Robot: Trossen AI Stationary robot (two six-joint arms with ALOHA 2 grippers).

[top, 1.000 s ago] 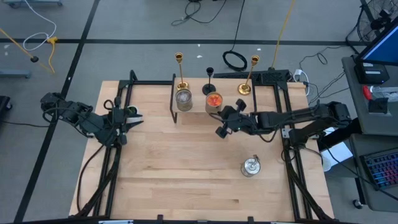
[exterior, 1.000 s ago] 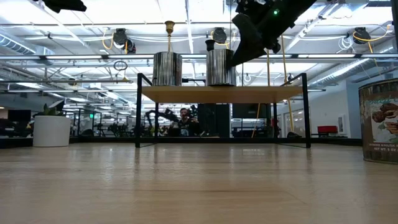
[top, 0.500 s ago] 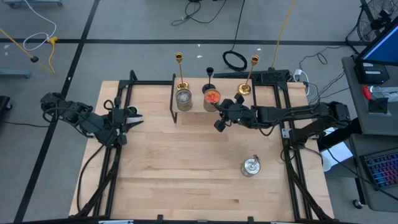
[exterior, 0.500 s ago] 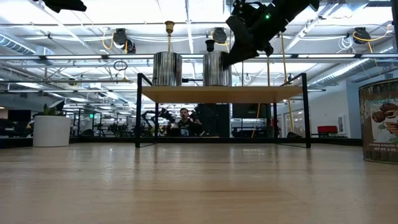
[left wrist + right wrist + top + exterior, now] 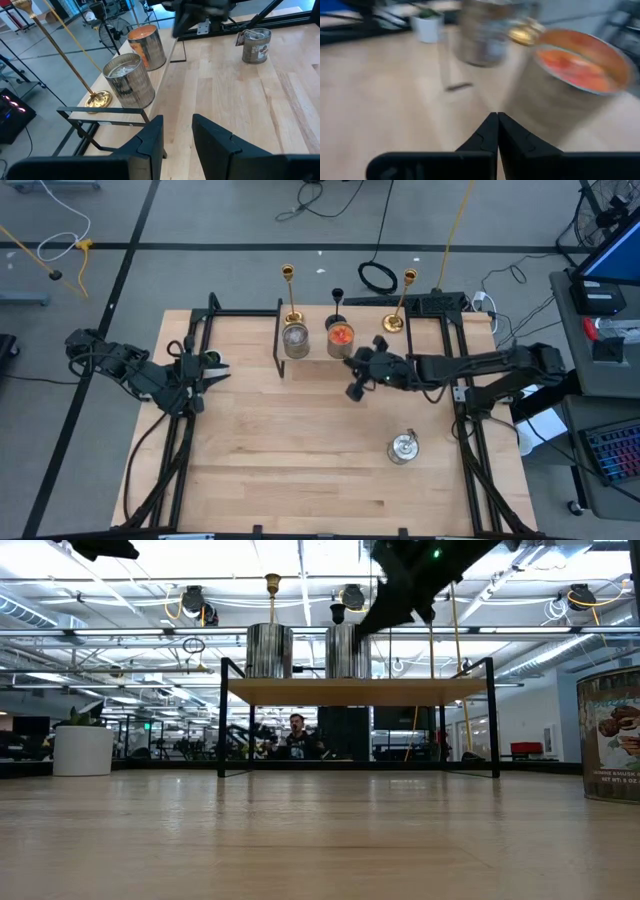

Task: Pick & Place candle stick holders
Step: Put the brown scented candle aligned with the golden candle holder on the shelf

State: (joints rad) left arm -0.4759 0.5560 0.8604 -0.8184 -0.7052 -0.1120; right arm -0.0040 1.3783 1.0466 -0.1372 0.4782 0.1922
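Two tall gold candle stick holders and a shorter black one stand on their round bases at the table's far edge, behind two cans. One gold holder also shows in the left wrist view. My right gripper is shut and empty, raised just near of the can with orange contents; that can shows close in the right wrist view, ahead of the gripper. My left gripper waits open at the table's left side, shown in its own wrist view.
The orange can and a silver can stand on a low black-framed wooden shelf at the far middle. A labelled can stands at the front right. Black frames run along both table sides. A person sits in the room beyond.
My right gripper has gone toward the far-left, up to the orange can, and then drawn back a little toward the near edge, staying shut. The orange can has slid a little along the shelf toward the table's left.
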